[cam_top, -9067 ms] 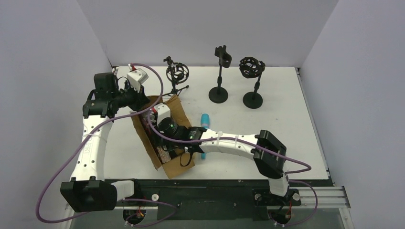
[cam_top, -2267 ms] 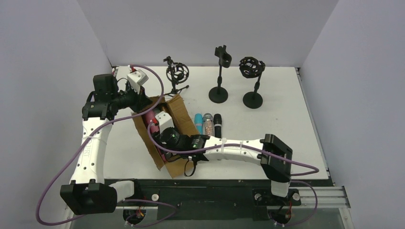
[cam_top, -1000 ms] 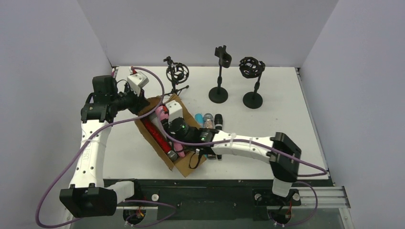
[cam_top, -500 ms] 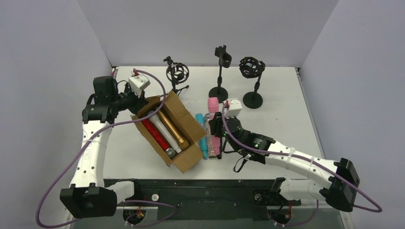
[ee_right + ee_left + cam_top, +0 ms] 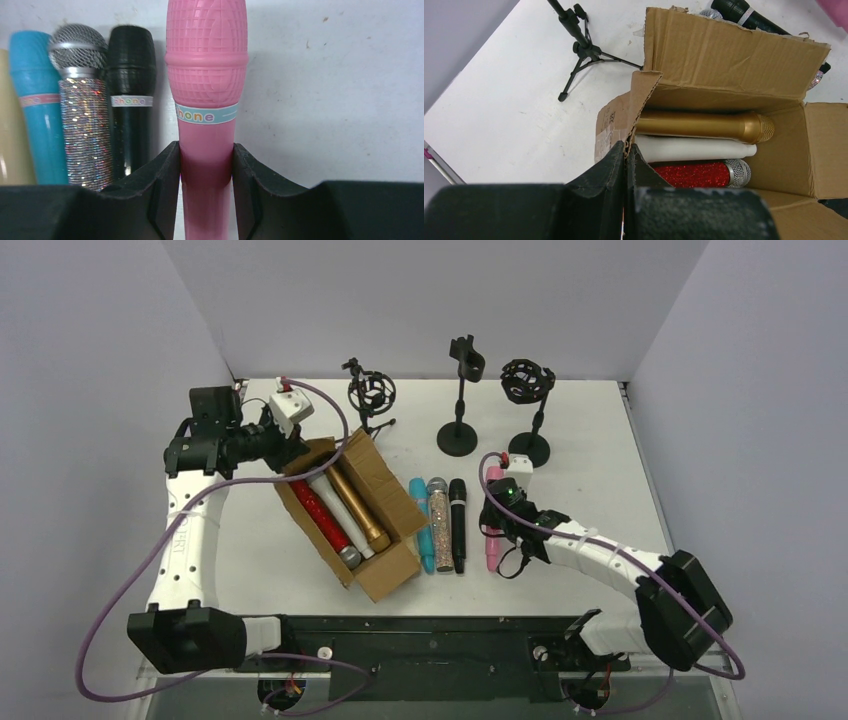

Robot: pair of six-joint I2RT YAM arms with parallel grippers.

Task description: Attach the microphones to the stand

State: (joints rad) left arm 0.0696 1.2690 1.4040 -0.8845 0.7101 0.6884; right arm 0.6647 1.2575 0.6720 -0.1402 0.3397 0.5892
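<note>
The right gripper (image 5: 206,150), part open, clamps the pink microphone (image 5: 206,60) by its handle. It is just above the table (image 5: 325,100), just right of the black microphone (image 5: 131,100). The left gripper (image 5: 626,150) is clenched on the box (image 5: 724,55) wall. The right gripper's fingers don't hide the pink handle's near end.

Right claw (image 5: 494,514) grips pink microphone (image 5: 492,550); left claw (image 5: 291,452) pinches box (image 5: 385,575) flap.
</note>
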